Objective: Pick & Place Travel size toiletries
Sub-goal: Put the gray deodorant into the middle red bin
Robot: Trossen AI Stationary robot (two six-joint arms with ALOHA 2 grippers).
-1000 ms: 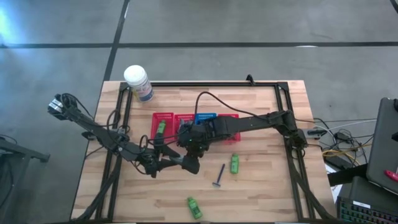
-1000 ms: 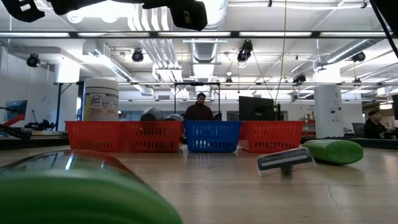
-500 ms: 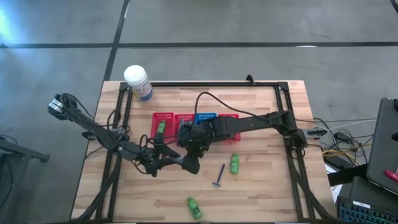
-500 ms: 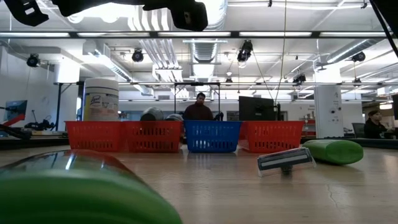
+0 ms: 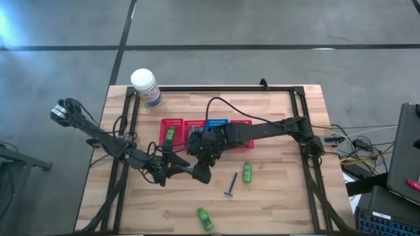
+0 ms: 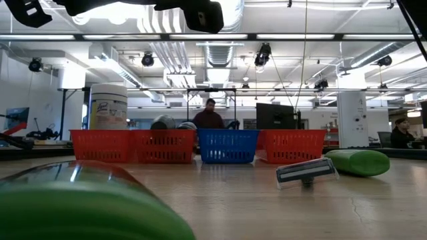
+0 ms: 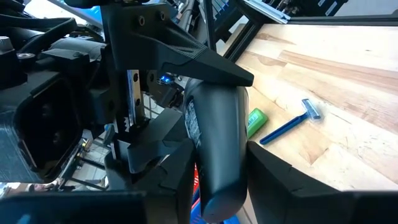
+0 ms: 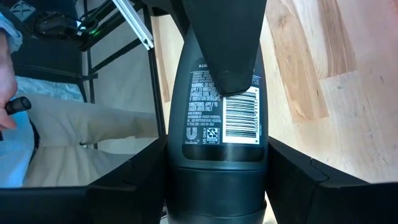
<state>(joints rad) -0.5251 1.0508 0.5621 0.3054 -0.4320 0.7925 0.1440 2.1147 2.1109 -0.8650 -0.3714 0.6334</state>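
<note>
Here, reading the high view from its left, the white-lidded jar (image 5: 144, 85) stands at the upper-left corner of the surface (image 5: 282, 203). The left arm reaches in from that side. Its left hand (image 5: 183, 166) meets the right hand (image 5: 200, 149) just below the row of baskets (image 5: 207, 124), near the frame's centre.

Between them, off the wood, hangs a dark tube (image 7: 217, 149). The left wrist view shows that hand's two fingers pressed in on the tube's lower end. The right wrist view shows the right hand pinching the same tube (image 8: 221, 118) from the opposite end, label and barcode facing up.

One green bottle (image 5: 170, 135) already lies in the leftmost red basket. To the right of centre a razor (image 5: 231, 185) and a second green bottle (image 5: 247, 172) lie loose on the wood. A third (image 5: 205, 219) sits near the bottom edge.

This looks like a hand-over, and the risk is timing. If the right hand lets go before the left grip is firm, the smooth rounded tube could slide out and drop. If both pull at once, it may twist in the pads.

Against the earlier frames, both arms sit in the same place. In the low view only the person (image 6: 208, 117) behind the baskets has shifted slightly left.
</note>
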